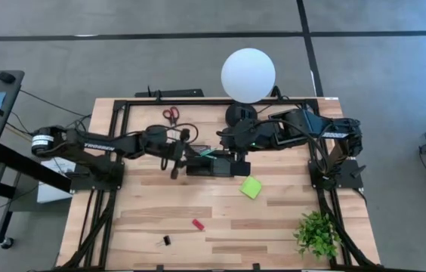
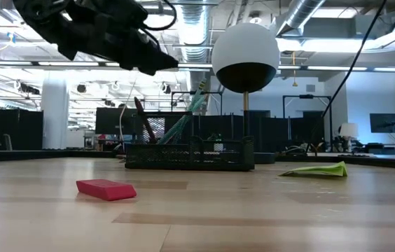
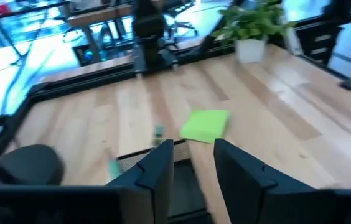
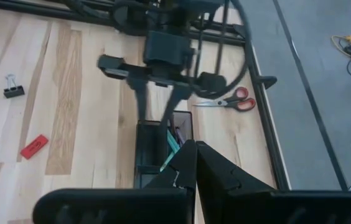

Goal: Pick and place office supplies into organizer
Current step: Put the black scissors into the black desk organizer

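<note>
The black organizer [image 1: 217, 168] [image 2: 190, 155] sits mid-table with teal [image 2: 192, 112] and brown pens [image 2: 143, 120] leaning up out of its compartments. My left gripper [image 3: 194, 167] [image 1: 190, 155] hovers open at the organizer's left end, with nothing between its fingers. High over the organizer's right end is my right gripper [image 4: 194, 163] [image 1: 236, 155], shut and empty. Flat on the table lie the lime sticky-note pad [image 1: 251, 187] [image 3: 205, 124], the red piece [image 1: 198, 224] [image 2: 106, 189], a black clip [image 1: 166, 240] [image 4: 14, 87] and red-handled scissors [image 1: 171, 115] [image 4: 228, 99].
The white globe lamp [image 1: 248, 74] stands on its black base just behind the organizer. A small green plant [image 1: 317, 233] sits at the near right corner. Black frame rails [image 1: 122, 136] run along the table's left, right and far sides. The red piece and the black clip lie between the organizer and the near edge.
</note>
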